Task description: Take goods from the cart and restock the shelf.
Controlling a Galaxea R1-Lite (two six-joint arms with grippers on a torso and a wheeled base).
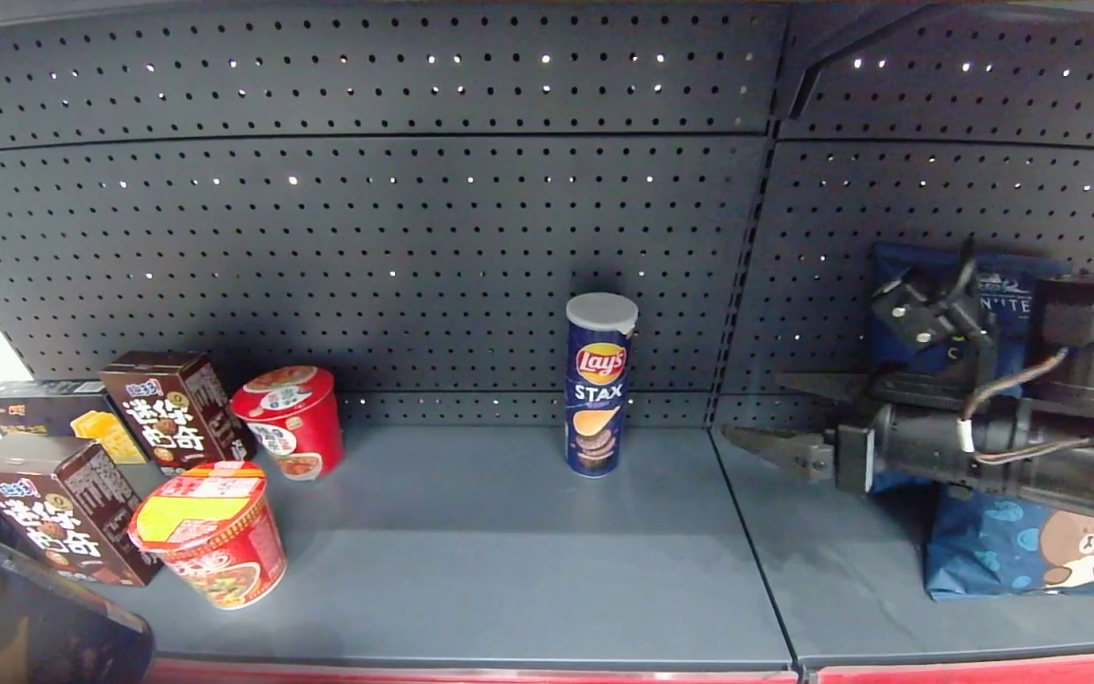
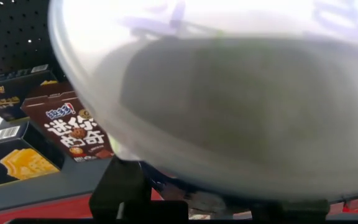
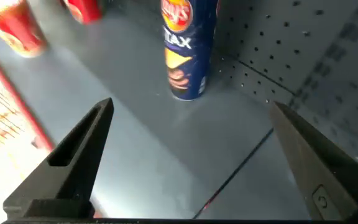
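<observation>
Standing upright on the shelf [image 1: 509,570], the can [image 1: 599,399] sits close to the back panel, long axis vertical, lid on top. The right hand [image 1: 751,410] lies on the robot's right of it, about level with the can's lower half. It points straight at the can but is apart from it, with bare shelf between. Its fingers are spread wide with nothing in them. From the wrist, the can [image 3: 188,50] shows ahead of the gap in the right hand [image 3: 191,106], a little off centre.

The right arm is clearly the nearer one. My read is that the can is about to be grasped, so the empty hand has to move in around it without knocking it, since a tall thin can tips easily.

A pale round thing [image 2: 216,112] sits hard against the left wrist camera. It is possibly the next good, but it's too close to say, and I cannot tell whether that arm is gripping it. Cups [image 1: 215,532] and boxes [image 1: 177,408] crowd the shelf's left end, well apart from the can.
</observation>
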